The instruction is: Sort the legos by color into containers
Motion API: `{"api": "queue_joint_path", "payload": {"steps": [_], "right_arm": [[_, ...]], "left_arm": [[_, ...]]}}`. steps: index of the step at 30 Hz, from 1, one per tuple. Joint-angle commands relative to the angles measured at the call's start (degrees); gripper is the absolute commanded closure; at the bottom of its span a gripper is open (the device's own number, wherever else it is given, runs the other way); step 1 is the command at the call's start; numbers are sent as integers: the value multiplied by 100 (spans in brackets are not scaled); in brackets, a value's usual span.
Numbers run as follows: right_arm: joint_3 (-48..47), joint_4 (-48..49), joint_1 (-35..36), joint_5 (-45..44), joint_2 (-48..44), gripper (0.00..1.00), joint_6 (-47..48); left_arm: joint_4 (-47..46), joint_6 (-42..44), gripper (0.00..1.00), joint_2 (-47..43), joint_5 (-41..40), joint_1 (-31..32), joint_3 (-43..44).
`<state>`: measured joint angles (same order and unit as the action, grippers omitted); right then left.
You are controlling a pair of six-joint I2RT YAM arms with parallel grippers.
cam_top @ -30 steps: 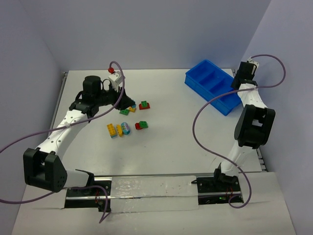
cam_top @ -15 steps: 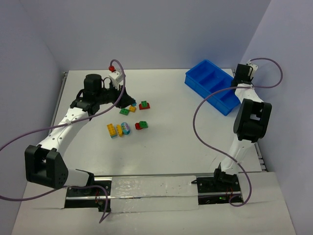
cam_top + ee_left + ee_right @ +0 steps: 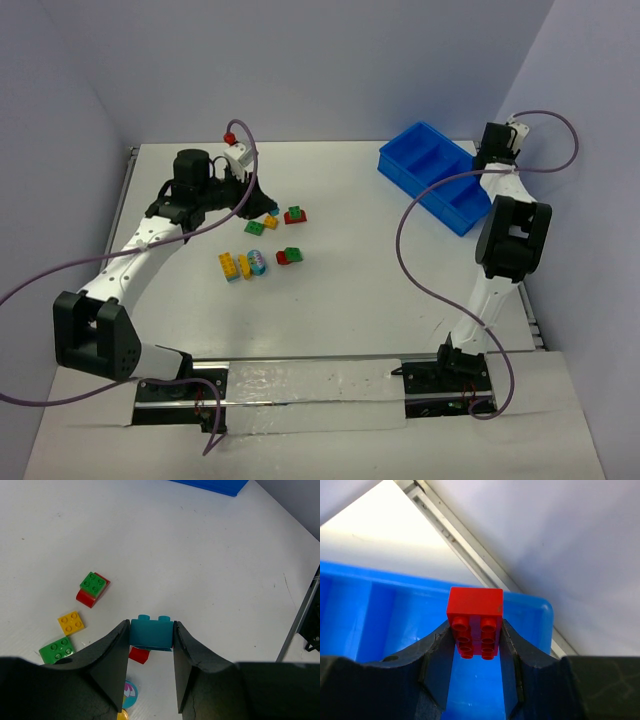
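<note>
My left gripper (image 3: 151, 635) is shut on a teal brick (image 3: 151, 632) and holds it above the table, over a red brick (image 3: 138, 655). In the top view this gripper (image 3: 266, 207) is at the far edge of the loose bricks. Loose on the table are a green-on-red pair (image 3: 295, 214), a green brick (image 3: 255, 228), a yellow brick (image 3: 270, 222), a red-green pair (image 3: 290, 256) and yellow bricks (image 3: 229, 266). My right gripper (image 3: 476, 630) is shut on a red brick (image 3: 475, 622) over the right end compartment of the blue bin (image 3: 380, 615), which also shows in the top view (image 3: 432, 175).
A round light blue piece (image 3: 258, 261) lies among the yellow bricks. The bin sits at the far right of the table, close to the wall and the table's metal edge rail (image 3: 450, 530). Purple cables loop from both arms.
The right arm has drawn its elbow up and back, keeping the red brick over the bin's right end. The left gripper has shifted only slightly, still gripping the teal brick.
</note>
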<state>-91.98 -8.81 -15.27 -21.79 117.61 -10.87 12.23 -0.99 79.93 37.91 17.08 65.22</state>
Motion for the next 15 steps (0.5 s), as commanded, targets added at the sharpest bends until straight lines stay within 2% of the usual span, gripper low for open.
{"api": "queue_joint_path", "payload": {"steps": [1,7,11,15], "right_arm": [[-576,-369,33,-236,297,63,-36],[-528,-413,36,-176,282,62,29],[-579,-519,33,-176,345,45,50],[-480,-428,33,-166,271,36,70]], "left_arm": [[-63,38,100,59,-30,-3,325],[-63,38,100,72,-35,-3,307],[-52,38,100,76,-41,-3,304],[-28,38,100,83,-47,-3,325]]}}
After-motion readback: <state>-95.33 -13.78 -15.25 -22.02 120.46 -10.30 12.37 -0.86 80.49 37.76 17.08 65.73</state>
